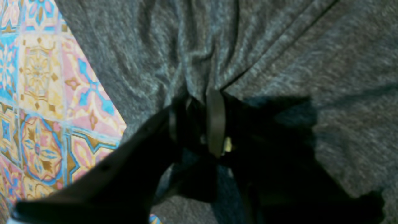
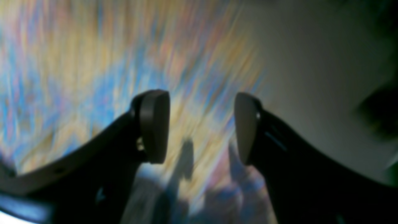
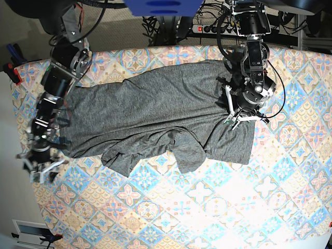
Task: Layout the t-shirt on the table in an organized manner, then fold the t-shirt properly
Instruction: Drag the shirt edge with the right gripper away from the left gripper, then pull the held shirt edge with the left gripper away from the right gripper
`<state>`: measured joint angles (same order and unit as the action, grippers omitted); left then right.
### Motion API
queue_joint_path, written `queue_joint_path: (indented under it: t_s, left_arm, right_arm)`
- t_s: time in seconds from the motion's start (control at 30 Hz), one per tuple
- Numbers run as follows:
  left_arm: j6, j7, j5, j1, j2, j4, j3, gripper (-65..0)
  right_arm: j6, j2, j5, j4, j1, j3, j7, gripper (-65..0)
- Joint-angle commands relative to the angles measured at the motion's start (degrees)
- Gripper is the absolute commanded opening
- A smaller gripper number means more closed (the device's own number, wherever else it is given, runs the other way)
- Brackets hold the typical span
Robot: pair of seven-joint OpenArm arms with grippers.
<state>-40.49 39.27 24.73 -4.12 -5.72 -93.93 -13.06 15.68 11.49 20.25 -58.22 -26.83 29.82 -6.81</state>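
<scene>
1. Spread across the far half of the table: the t-shirt, dark grey, lying lengthwise from the left edge toward the right, rumpled along its near hem with a flap hanging toward the middle.
2. Over on the right of the base view, about midway down the shirt's right side: the left gripper, pinching cloth.
3. Closer in the left wrist view: jaws narrow, clamped on a bunched ridge of grey fabric, folds fanning out from the pinch, patterned tablecloth showing bare to one side only. Grip itself unreadable from the base view; here plain.
4. Down at the left edge of the table, just off the shirt's corner: the right gripper, small and hard to read from above.
5. Settled by the right wrist view: the right gripper, jaws wide, nothing between the pads, only a smeared blur of pastel tiles beyond, plus a pale plain surface to the side. No shirt in that view at all.
</scene>
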Motion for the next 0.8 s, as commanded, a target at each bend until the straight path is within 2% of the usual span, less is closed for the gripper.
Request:
queue_joint_path:
  t_s: [0.0,0.23,0.47,0.6,0.77]
  left_arm:
    - [0.49,-0.89,-0.16,0.91,-0.31,-1.15,-0.08,-53.5]
    - [0.49,-0.98,-0.69,3.11,0.13,-1.94,-2.19,-53.6]
    - [0.49,-0.98,-0.86,4.78,3.83,-11.7,-4.22,-53.6]
    - [0.49,-0.89,-0.86,9.97,4.7,-10.29,-2.37,-53.6]
    - [0.49,-0.98,-0.86,18.32,5.67,-0.36,-1.14,-53.6]
  right_arm:
    - [-0.34,0.43,-0.25,-2.4,0.24,0.02,0.61,-32.7]
    - [-0.43,0.43,-0.16,-10.75,5.6,0.55,0.17,-32.7]
    - [-0.34,0.43,-0.07,-13.92,8.59,8.64,-4.31,-32.7]
    - [-0.34,0.51,-0.07,-13.83,11.58,10.66,-6.25,-32.7]
    - [-0.34,0.51,-0.07,-13.83,15.36,10.75,-6.25,-32.7]
